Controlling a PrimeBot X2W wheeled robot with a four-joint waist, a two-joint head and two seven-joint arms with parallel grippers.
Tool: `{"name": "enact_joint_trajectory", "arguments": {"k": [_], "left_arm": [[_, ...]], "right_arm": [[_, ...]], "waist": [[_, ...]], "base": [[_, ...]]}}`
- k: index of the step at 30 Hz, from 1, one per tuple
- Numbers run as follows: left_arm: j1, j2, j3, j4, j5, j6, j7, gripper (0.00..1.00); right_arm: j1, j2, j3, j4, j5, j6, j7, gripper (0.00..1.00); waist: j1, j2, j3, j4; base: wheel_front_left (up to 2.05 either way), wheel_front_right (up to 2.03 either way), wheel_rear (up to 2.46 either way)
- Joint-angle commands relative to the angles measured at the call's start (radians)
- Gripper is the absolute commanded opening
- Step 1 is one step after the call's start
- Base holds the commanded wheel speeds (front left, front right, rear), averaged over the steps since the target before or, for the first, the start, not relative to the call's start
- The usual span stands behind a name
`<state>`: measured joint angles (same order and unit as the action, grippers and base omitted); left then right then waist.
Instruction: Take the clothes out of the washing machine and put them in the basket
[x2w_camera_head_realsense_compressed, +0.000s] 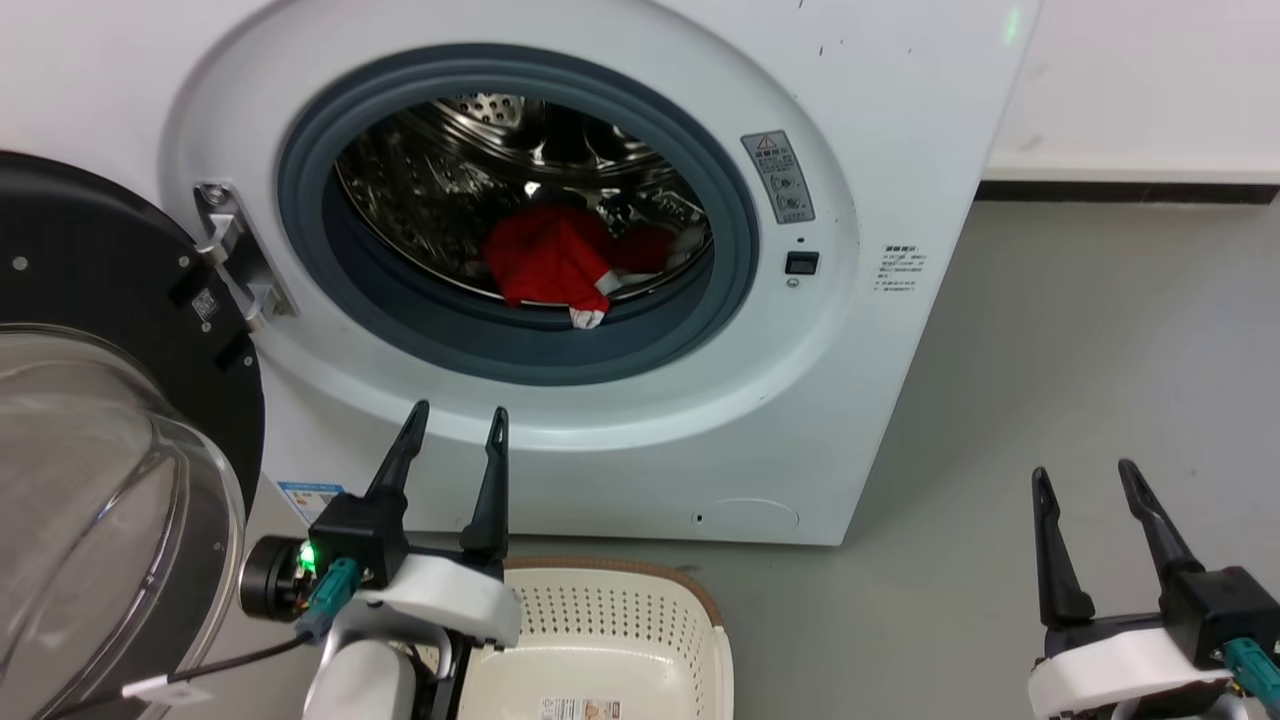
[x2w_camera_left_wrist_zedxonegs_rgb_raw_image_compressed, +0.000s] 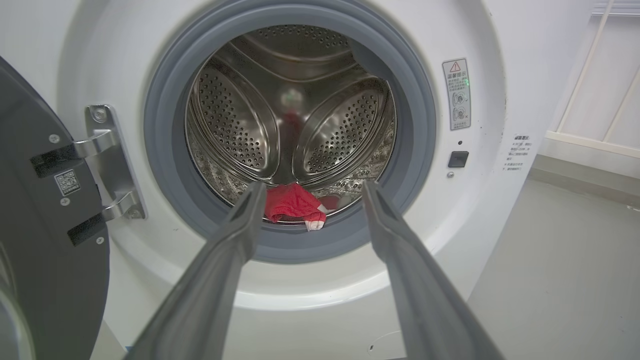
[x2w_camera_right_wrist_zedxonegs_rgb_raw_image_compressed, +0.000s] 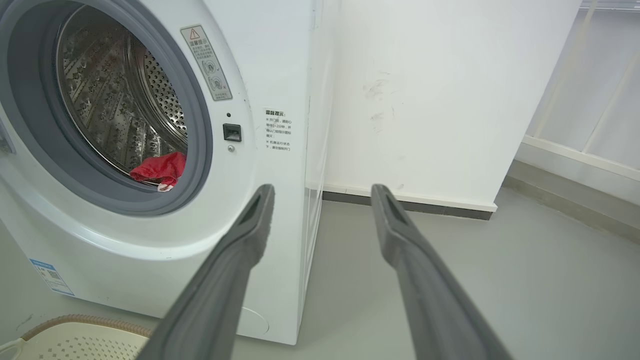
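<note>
The red clothes (x2w_camera_head_realsense_compressed: 552, 258) lie at the bottom front of the steel drum of the white washing machine (x2w_camera_head_realsense_compressed: 880, 120), a white cuff hanging over the grey gasket. The same clothes (x2w_camera_left_wrist_zedxonegs_rgb_raw_image_compressed: 292, 202) sit low in the drum in the left wrist view, and the clothes (x2w_camera_right_wrist_zedxonegs_rgb_raw_image_compressed: 159, 169) also peek out in the right wrist view. My left gripper (x2w_camera_head_realsense_compressed: 458, 418) is open, below the porthole and outside it. The cream basket (x2w_camera_head_realsense_compressed: 600, 625) stands on the floor under that arm. My right gripper (x2w_camera_head_realsense_compressed: 1085, 472) is open over the floor, to the right of the machine.
The black-rimmed glass door (x2w_camera_head_realsense_compressed: 90, 420) is swung open at the left, close to my left arm, on a metal hinge (x2w_camera_head_realsense_compressed: 238, 255). Grey floor (x2w_camera_head_realsense_compressed: 1050, 380) stretches to the right of the machine. A white wall (x2w_camera_right_wrist_zedxonegs_rgb_raw_image_compressed: 440, 90) with a dark skirting stands behind.
</note>
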<state>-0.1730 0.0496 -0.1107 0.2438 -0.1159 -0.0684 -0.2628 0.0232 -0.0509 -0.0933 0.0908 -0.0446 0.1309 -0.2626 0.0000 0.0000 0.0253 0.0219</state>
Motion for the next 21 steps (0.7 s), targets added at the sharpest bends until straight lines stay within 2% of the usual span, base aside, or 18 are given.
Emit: {"name": "enact_joint_trajectory", "arguments": {"k": [1,9,21], "left_arm": [[-0.02,0.001,0.0,-0.002,0.006,0.006,-0.003,1.0],[-0.147,0.001,0.017,0.024,0.011,0.017,-0.003,1.0],[-0.409,0.015,0.097,0.152,0.022,0.032,-0.003,1.0]], "right_arm": [[-0.019,0.001,0.0,-0.008,0.002,0.0,-0.003,1.0],[-0.08,0.001,0.022,-0.057,0.006,0.0,-0.001,1.0],[-0.193,0.001,0.061,-0.068,0.032,0.0,-0.003,1.0]], "waist": [[0.0,0.0,0.016,0.0],[0.0,0.0,0.14,-0.022],[0.0,0.0,0.354,-0.104]], "base": [[0.0,0.0,0.0],[0.0,0.0,0.0],[0.0,0.0,0.0]]}}
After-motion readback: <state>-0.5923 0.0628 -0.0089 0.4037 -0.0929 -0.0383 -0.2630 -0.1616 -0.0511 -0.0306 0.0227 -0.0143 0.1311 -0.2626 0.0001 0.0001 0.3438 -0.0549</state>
